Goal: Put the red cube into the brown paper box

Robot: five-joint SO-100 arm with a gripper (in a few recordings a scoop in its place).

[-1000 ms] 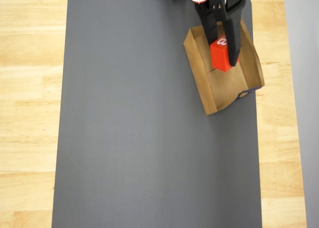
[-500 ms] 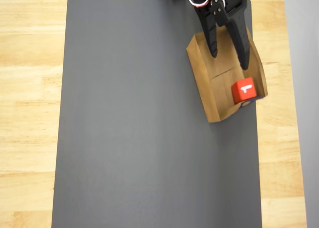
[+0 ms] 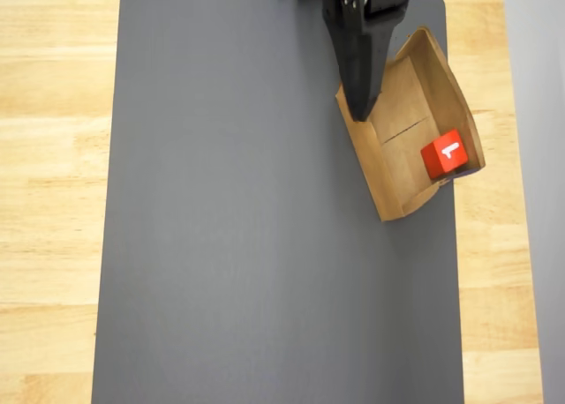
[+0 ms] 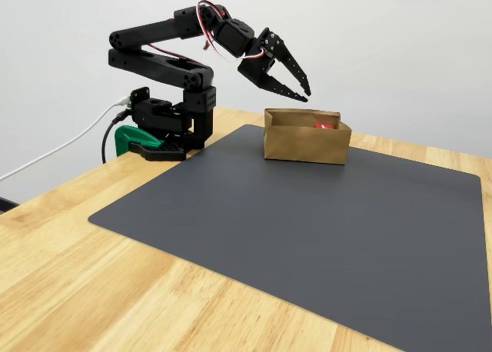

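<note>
In the overhead view, the red cube [image 3: 444, 153] lies inside the brown paper box [image 3: 402, 95] at the upper right, near its lower-right wall. In the fixed view, the gripper [image 4: 300, 88] hangs empty, fingers spread, above the box.

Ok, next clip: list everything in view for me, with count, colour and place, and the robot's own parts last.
red cube: one, bright red with a white mark on top, lying inside the box at its end farthest from the arm.
brown paper box: one, tan, on the mat's corner nearest the arm.
mat: one, dark grey, covering most of the table.
table: one, light wood.
clamp: one, green, holding the arm's base at the table edge.
cable: one, white, running off the base.
arm: one, black, folded above its base.
gripper: one, black, fingers apart and holding nothing, raised above the box.
</note>
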